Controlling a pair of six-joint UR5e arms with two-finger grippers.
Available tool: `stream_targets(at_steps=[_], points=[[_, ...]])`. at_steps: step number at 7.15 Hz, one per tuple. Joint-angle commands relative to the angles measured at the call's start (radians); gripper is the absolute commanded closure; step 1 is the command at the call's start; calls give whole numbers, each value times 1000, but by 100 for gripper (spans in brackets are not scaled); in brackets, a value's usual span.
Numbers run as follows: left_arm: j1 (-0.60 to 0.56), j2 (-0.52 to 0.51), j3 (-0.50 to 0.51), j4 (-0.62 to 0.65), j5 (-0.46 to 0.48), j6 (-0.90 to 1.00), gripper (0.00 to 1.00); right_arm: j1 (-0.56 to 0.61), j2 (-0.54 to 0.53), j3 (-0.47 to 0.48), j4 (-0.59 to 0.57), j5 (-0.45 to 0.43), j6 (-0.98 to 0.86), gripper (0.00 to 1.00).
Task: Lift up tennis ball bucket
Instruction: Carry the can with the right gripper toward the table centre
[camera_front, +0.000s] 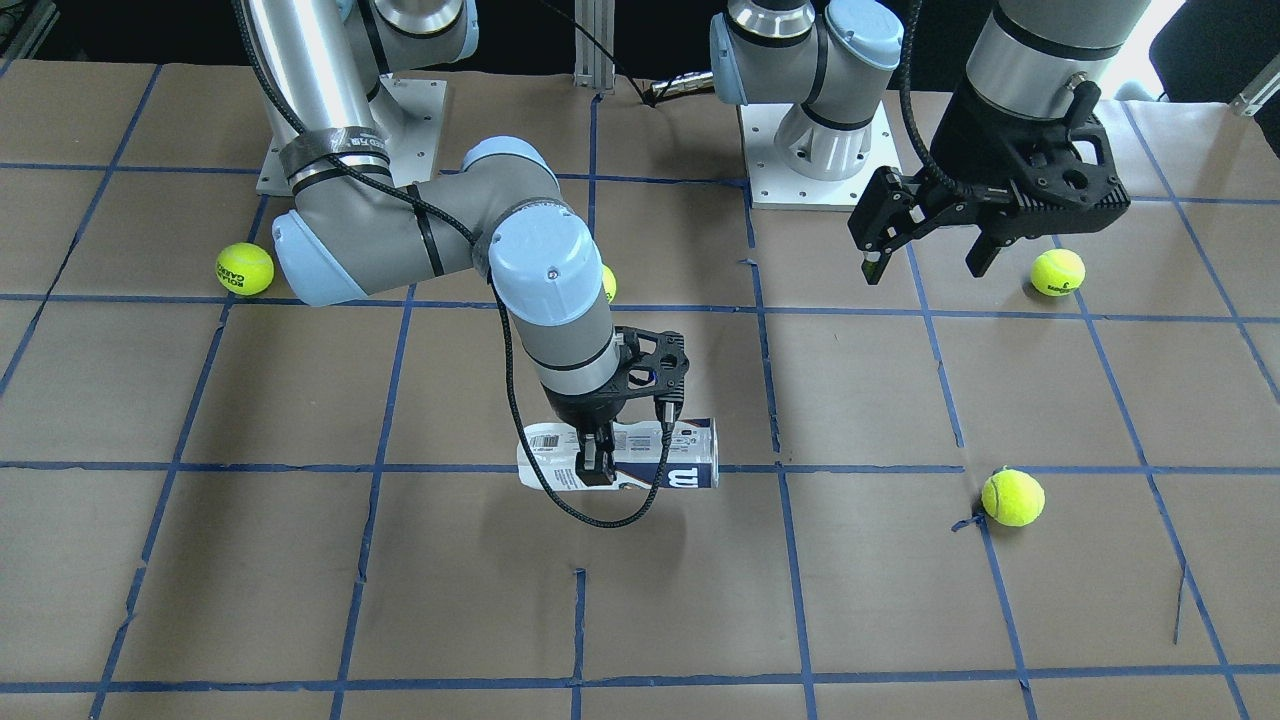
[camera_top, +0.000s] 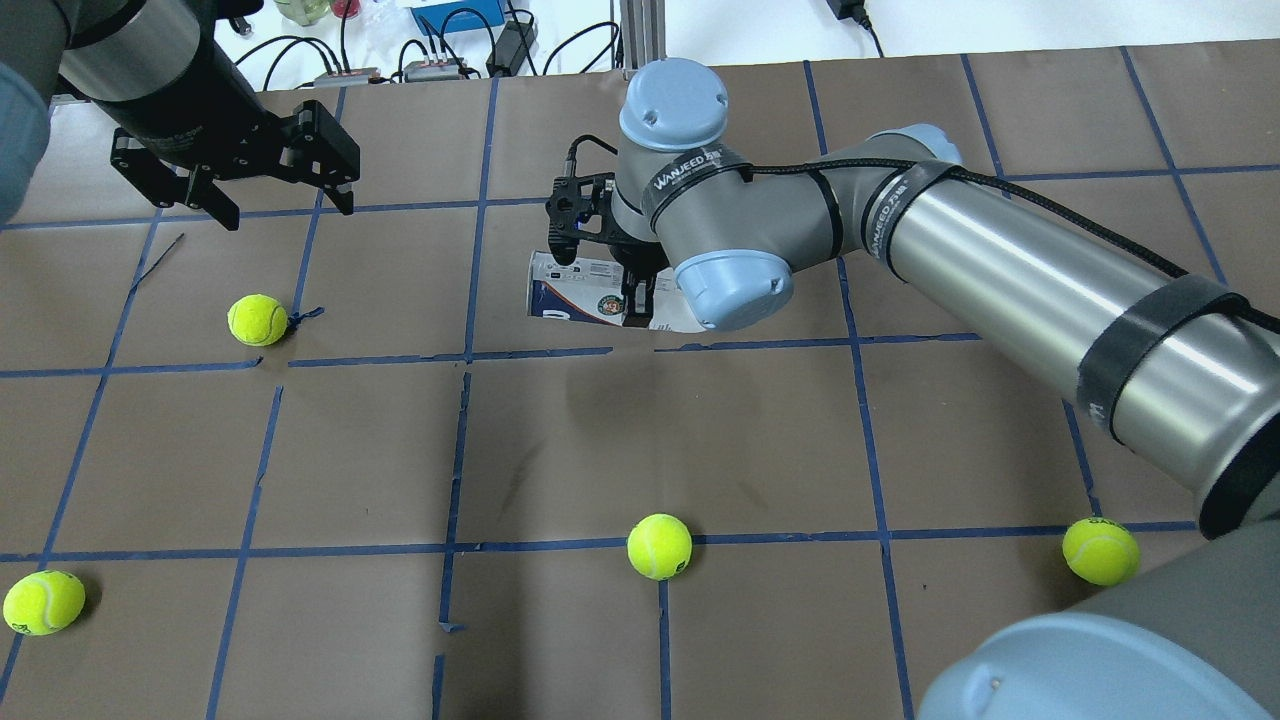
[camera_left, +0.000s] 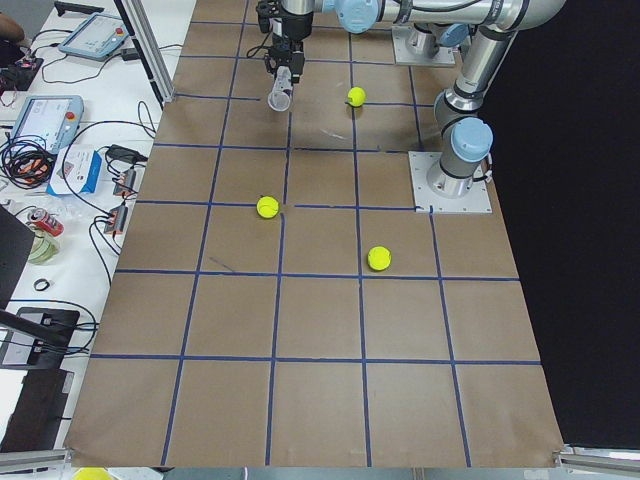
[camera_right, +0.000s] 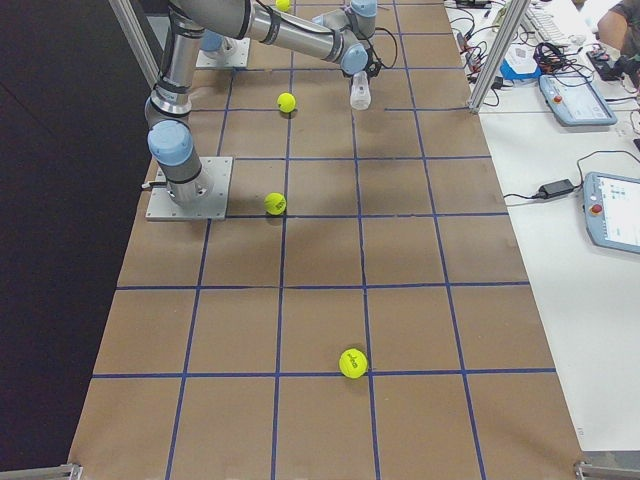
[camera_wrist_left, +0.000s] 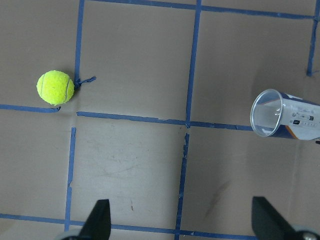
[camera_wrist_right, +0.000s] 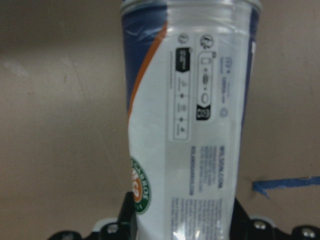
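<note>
Brown-papered table (camera_front: 300, 560), blue tape grid (camera_front: 400, 466) | right gripper (camera_front: 597, 468) clamped across tennis ball bucket (camera_front: 690, 455), held level, clear of surface | left gripper (camera_front: 925, 268) spread wide, empty

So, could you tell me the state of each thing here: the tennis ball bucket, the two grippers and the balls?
tennis ball bucket: horizontal, gripped mid-length, apparently clear of the table, mouth open, looks empty.
right gripper: shut on the tennis ball bucket.
left gripper: open, empty, above the table.
tennis balls: four, loose on the table, none gripped.
</note>
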Motion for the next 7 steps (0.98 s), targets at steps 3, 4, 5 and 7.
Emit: stream_targets(at_steps=[3,4,5,7], points=[[0,-1,-3,-2,-3,0,0,6,36,13,5,-5,2,0],[0,-10,6,0,-3,0,0,6,37,13,4,-5,0,0],[0,-7,-3,0,-1,0,0,6,27,13,4,-2,0,0],[0,5,-6,-5,2,0,0,5,24,13,10,-3,3,0]])
